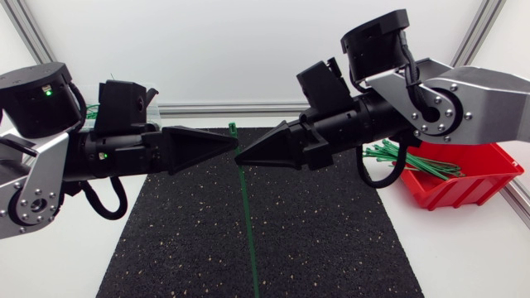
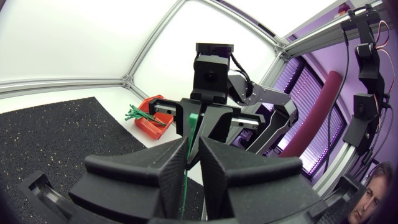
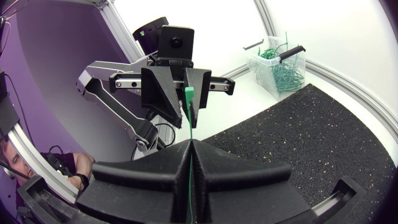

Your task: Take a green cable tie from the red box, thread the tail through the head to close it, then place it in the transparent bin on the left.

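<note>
Head view: the left gripper (image 1: 234, 143) and the right gripper (image 1: 241, 157) are positioned tip to tip above the mat (image 1: 331, 240). The tie (image 1: 247, 215) is clamped between the closed fingers of the right gripper, with its head raised above both tips. The left fingers (image 2: 221, 171) are seen slightly apart, with the tie in the gap. The box (image 1: 464, 189) is located right of the mat.

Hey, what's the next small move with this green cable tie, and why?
Probably close the left gripper on the cable tie just below its head. The right gripper pinches it, the left one stands slightly open around it, and it hangs straight, tail over the mat, unthreaded; a second hold lets the tail be bent round.
</note>
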Tool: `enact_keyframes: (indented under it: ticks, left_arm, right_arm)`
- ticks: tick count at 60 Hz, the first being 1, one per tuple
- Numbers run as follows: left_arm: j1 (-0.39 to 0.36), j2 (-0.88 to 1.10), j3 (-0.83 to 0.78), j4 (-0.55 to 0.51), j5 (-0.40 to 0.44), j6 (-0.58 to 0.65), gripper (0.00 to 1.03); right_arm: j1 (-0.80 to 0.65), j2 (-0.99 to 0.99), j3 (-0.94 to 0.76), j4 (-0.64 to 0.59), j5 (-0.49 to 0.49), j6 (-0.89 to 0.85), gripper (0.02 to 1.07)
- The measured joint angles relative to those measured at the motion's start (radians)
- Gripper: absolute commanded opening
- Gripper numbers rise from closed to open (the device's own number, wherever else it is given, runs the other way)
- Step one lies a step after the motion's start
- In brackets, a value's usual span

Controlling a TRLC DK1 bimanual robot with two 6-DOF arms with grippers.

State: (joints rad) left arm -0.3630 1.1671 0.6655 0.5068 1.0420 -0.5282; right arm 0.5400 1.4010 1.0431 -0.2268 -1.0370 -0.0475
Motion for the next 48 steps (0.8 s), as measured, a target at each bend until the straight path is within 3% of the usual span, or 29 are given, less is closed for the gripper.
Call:
enact_keyframes:
  ticks: [11,33,35,40,48]
  left_arm:
    - [0.000,0.000,0.000,0.000,0.000,0.000,0.04]
    - [0.000,0.001,0.000,0.000,-0.004,0.000,0.04]
    - [0.000,0.001,0.000,0.000,-0.004,0.000,0.04]
    - [0.000,0.001,0.000,0.001,-0.004,0.000,0.04]
    - [0.010,0.003,0.000,0.008,-0.029,0.000,0.04]
  right_arm:
    - [0.000,0.000,0.000,0.000,-0.007,0.000,0.08]
    - [0.001,0.002,0.000,0.000,-0.010,0.000,0.09]
    - [0.001,0.002,0.000,0.000,-0.010,0.000,0.18]
    - [0.000,0.002,0.000,0.000,-0.006,0.000,0.57]
    - [-0.029,0.000,0.000,-0.010,0.013,0.000,0.72]
